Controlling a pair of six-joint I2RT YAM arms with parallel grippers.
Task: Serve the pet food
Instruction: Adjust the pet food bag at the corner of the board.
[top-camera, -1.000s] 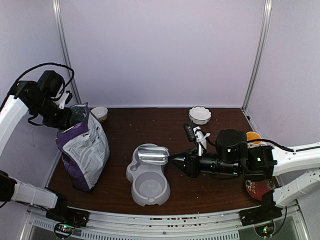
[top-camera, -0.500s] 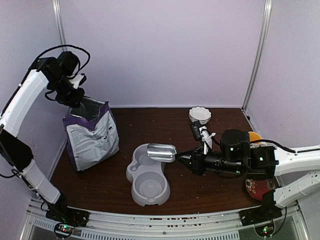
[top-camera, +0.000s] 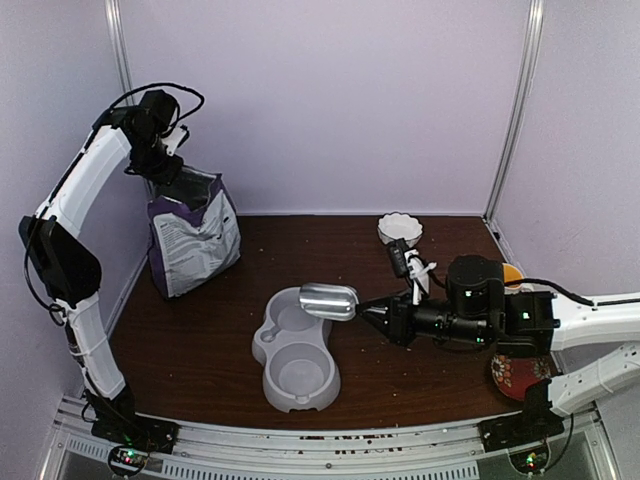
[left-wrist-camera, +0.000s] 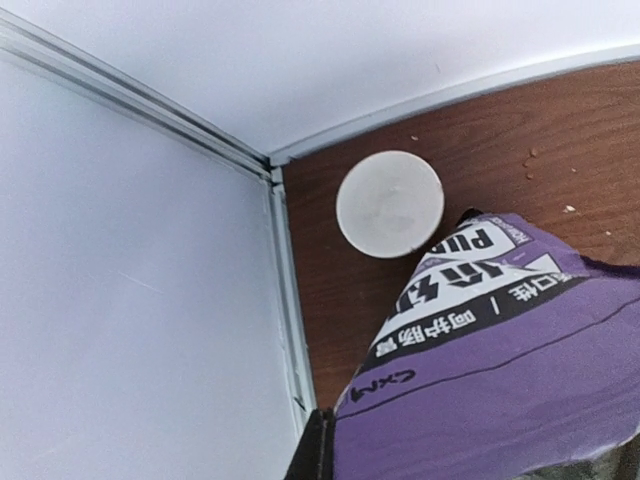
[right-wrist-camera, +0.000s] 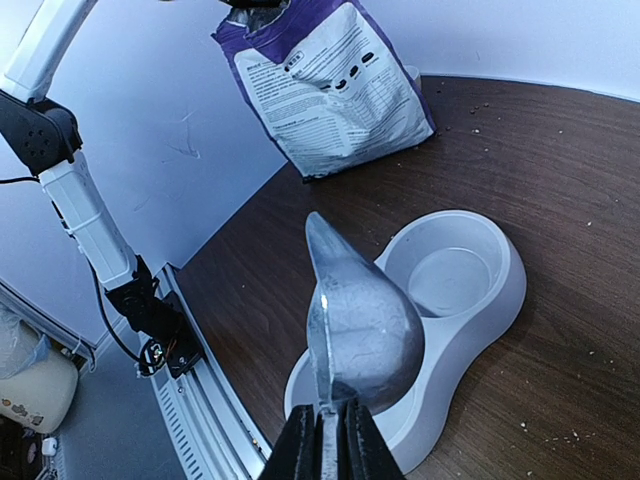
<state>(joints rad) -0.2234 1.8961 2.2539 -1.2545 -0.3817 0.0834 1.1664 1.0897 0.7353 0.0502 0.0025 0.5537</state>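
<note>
Where gripped, the purple pet food bag (top-camera: 195, 245) (white print) creases.

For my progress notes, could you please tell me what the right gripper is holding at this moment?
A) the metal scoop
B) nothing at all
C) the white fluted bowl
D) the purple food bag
A: the right gripper is shut on the handle of the metal scoop, which it holds above the far end of the grey double bowl.
</note>
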